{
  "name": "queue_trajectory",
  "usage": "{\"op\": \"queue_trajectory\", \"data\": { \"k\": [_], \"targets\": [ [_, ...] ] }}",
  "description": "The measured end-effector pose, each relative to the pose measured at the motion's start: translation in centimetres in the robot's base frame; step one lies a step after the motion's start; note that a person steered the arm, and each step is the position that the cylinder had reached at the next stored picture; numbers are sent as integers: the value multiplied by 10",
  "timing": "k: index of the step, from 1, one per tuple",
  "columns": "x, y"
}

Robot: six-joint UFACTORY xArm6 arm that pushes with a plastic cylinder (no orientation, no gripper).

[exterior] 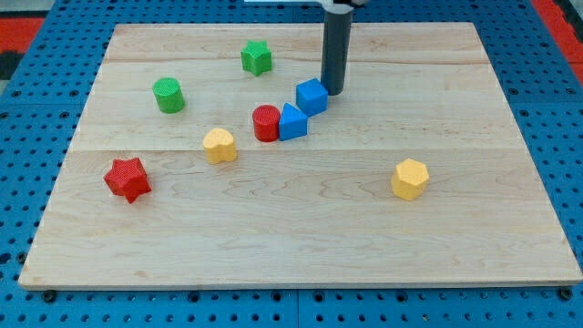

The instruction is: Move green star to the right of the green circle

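Tip (332, 92) beside blue cube (311, 96), no jaws here; green star (257, 57) (light, rigid, slidey I reckon) wants pushing toward green circle (168, 95).

A pale wooden board (301, 228), made of planks with lengthwise grain and faint seams, is laid flat and fills most of the view. It is surrounded on every side by a blue pegboard (36, 137) dotted with regular holes. Red patches (23, 25) are seen at the top corners. Even, soft light is cast; only short shadows are thrown.
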State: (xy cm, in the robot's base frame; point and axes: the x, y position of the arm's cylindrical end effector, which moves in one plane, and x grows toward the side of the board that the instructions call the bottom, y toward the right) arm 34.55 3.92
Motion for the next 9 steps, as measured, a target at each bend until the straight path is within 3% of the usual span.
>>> {"op": "queue_trajectory", "data": {
  "k": [1,2,3,4,5,6,7,9],
  "targets": [
    [3,-60],
    [2,-32],
    [-66,-3],
    [-113,-38],
    [-57,-118],
    [-13,-133],
    [-28,-96],
    [-44,-145]
  ]
}}
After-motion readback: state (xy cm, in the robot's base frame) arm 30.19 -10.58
